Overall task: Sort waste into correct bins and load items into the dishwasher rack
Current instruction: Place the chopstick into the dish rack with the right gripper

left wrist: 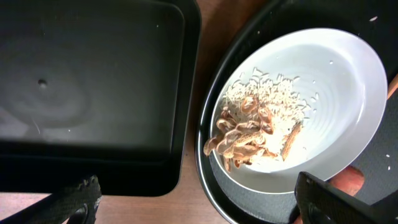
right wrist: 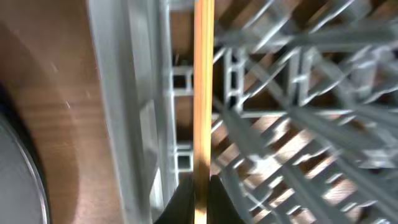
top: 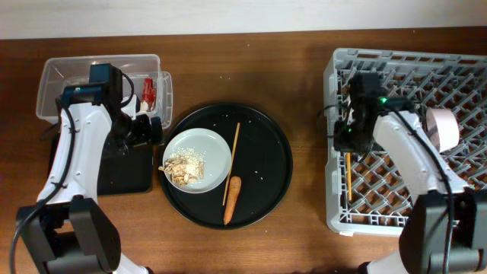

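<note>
- At the far left of the worktop (top: 304, 68): clear tub (top: 53, 76), with the red snack wrapper (top: 149, 91) lying inside by its right wall.
- Just in front of the tub: shallow black rectangular tray (top: 125, 175), partly covered by the left arm, which reaches up from the near edge and bends right at the wrist.
- Left gripper (top: 152, 131) (left wrist: 199, 208) hanging above the strip of worktop between the black rectangular tray (left wrist: 93, 81) and the round black tray (top: 266, 152); jaws spread wide, gripping nothing.
- On the left half of the round tray: pale plate (top: 211, 148) (left wrist: 336, 74) with beige food scraps (top: 184, 169) (left wrist: 252, 134) heaped at its near-left side.
- Right of the plate: one wooden chopstick (top: 233, 164) lying lengthwise, and the orange carrot stick (top: 232, 199) beside its near end.
- At the far right: grey dishwasher rack (top: 464, 68).
- Right arm bent over the rack's left side, right gripper (top: 348, 141) (right wrist: 200, 199) pointing down; jaws pinching a second chopstick (top: 348, 179) (right wrist: 204, 93), which runs along the rack's left wall, inside it.
</note>
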You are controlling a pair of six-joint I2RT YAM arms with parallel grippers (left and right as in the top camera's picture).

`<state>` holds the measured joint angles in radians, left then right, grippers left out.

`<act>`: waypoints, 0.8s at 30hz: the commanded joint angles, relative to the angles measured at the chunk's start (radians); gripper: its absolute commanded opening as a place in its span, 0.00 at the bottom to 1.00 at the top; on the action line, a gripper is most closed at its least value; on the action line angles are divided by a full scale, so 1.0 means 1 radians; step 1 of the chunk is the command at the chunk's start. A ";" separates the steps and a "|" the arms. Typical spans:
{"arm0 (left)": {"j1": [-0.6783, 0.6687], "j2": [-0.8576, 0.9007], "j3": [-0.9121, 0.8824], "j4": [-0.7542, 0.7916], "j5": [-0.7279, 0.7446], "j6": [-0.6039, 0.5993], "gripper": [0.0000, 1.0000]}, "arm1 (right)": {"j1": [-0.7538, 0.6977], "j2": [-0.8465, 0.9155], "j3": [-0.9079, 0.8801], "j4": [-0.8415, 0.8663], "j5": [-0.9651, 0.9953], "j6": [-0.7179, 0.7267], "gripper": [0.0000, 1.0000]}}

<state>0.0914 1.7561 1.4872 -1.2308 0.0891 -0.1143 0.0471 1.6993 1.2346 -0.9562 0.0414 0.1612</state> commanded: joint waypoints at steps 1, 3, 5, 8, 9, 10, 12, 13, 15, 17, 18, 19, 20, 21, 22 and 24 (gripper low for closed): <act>0.003 -0.025 0.005 -0.001 0.000 -0.009 0.99 | -0.002 -0.005 -0.022 0.023 -0.034 -0.028 0.25; 0.003 -0.025 0.005 -0.001 0.001 -0.009 0.99 | -0.002 -0.011 -0.007 0.005 -0.034 -0.034 0.55; 0.003 -0.025 0.005 0.001 0.028 -0.009 0.99 | -0.004 -0.088 0.060 -0.047 -0.033 -0.034 0.58; -0.035 -0.025 0.005 0.014 0.106 -0.002 0.99 | -0.076 -0.289 0.122 -0.142 -0.034 -0.034 0.91; -0.071 -0.025 0.005 0.014 0.106 0.013 0.99 | -0.097 -0.312 0.122 -0.177 -0.034 -0.034 0.96; -0.129 -0.025 0.005 0.014 0.106 0.026 0.99 | -0.124 -0.329 0.122 -0.245 -0.035 -0.034 0.98; -0.263 -0.023 -0.006 0.014 0.106 0.026 0.99 | -0.133 -0.330 0.115 -0.309 -0.061 -0.034 0.99; -0.348 -0.021 -0.024 0.014 0.106 0.026 0.99 | -0.133 -0.330 0.104 -0.306 -0.061 -0.034 0.98; -0.481 -0.021 -0.065 0.014 0.106 0.025 0.99 | -0.133 -0.330 0.097 -0.297 -0.061 -0.034 0.99; -0.591 -0.021 -0.109 0.016 0.105 0.025 0.99 | -0.133 -0.330 0.097 -0.293 -0.061 -0.034 0.99; -0.658 -0.021 -0.151 0.039 0.105 0.025 0.99 | -0.133 -0.330 0.097 -0.293 -0.061 -0.034 0.99; -0.698 -0.021 -0.190 0.069 0.105 0.025 0.99 | -0.133 -0.330 0.097 -0.293 -0.061 -0.034 0.99; -0.733 -0.021 -0.237 0.109 0.105 0.024 0.99 | -0.133 -0.330 0.097 -0.293 -0.061 -0.034 0.99; -0.755 -0.021 -0.276 0.141 0.105 0.013 0.99 | -0.133 -0.330 0.097 -0.293 -0.061 -0.034 0.99; -0.766 -0.021 -0.307 0.166 0.104 0.014 0.99 | -0.133 -0.330 0.097 -0.293 -0.061 -0.034 0.99; -0.768 -0.021 -0.375 0.233 0.089 0.013 0.98 | -0.133 -0.330 0.097 -0.294 -0.065 -0.034 0.99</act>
<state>-0.6731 1.7462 1.1625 -1.0401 0.1905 -0.1055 -0.0818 1.3689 1.3369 -1.2491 -0.0101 0.1276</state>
